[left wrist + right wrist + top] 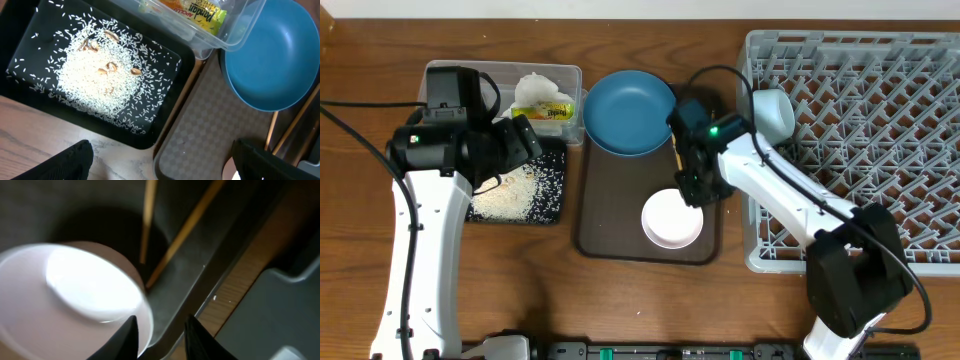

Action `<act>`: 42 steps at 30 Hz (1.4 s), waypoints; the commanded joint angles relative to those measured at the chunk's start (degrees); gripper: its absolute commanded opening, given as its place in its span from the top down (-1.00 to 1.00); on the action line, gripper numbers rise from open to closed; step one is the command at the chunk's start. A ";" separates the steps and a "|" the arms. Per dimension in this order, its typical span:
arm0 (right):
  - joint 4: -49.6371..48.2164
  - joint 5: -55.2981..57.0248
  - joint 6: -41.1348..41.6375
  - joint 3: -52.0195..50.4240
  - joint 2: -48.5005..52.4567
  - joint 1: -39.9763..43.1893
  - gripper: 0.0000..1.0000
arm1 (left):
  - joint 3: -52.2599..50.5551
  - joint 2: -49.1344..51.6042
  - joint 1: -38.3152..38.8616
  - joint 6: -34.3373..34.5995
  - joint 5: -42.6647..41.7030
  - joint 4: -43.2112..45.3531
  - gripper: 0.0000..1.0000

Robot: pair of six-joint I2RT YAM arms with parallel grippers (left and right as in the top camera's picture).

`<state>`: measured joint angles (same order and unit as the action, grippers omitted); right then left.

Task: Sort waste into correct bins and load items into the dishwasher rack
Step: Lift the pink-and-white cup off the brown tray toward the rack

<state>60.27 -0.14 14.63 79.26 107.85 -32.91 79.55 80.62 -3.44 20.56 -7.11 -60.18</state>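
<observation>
The right gripper (160,337) hangs low over the brown serving tray (75,210) with its fingers apart and nothing between them. Just ahead of the fingertips lie the two chopsticks (188,227), side by side on the tray floor and fanning slightly away from the hand, their near ends close to the rim of the white bowl (75,295). The bowl sits to the left of the fingers and almost under the left one. The wrist picture is blurred, so it is hard to say whether that finger touches the bowl's rim.

The bowl looks like the likelier target. The chopsticks are light, stiff, thin wooden sticks that lie flat, and they would probably roll or skid if pushed. A low pinch across both sticks near their middle would likely keep them from pivoting, and the jaws would need to close almost fully. The bowl looks smooth, hard and breakable. It would be best held by pinching its rim, with one finger inside and one outside.

The dishwasher rack (880,150) is on the outer side of this hand, beyond the tray edge.

The left gripper (162,157) is wide open and empty. It hovers with the rice (95,80) in the black tray (170,125) ahead and to its left, and the blue plate (270,60) ahead and to its right.
</observation>
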 commanded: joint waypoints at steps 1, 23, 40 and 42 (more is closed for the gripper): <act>-1.40 -0.39 1.18 -3.19 0.81 0.35 0.46 | 1.05 0.61 -0.24 -0.59 0.31 -0.22 -0.82; -6.88 -4.42 1.60 -7.08 0.81 -0.17 0.61 | 1.05 0.61 -0.24 -0.59 0.31 -0.22 -0.82; 8.24 13.92 2.82 15.52 -7.69 4.74 0.98 | 1.05 0.61 -0.24 -0.59 0.31 -0.22 -0.82; 9.70 20.76 4.96 18.82 -9.70 6.56 0.98 | 1.05 0.61 -0.24 -0.59 0.31 -0.22 -0.83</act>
<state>68.58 6.90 16.47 92.55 103.66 -29.08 79.55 80.64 -3.44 20.56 -7.11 -60.20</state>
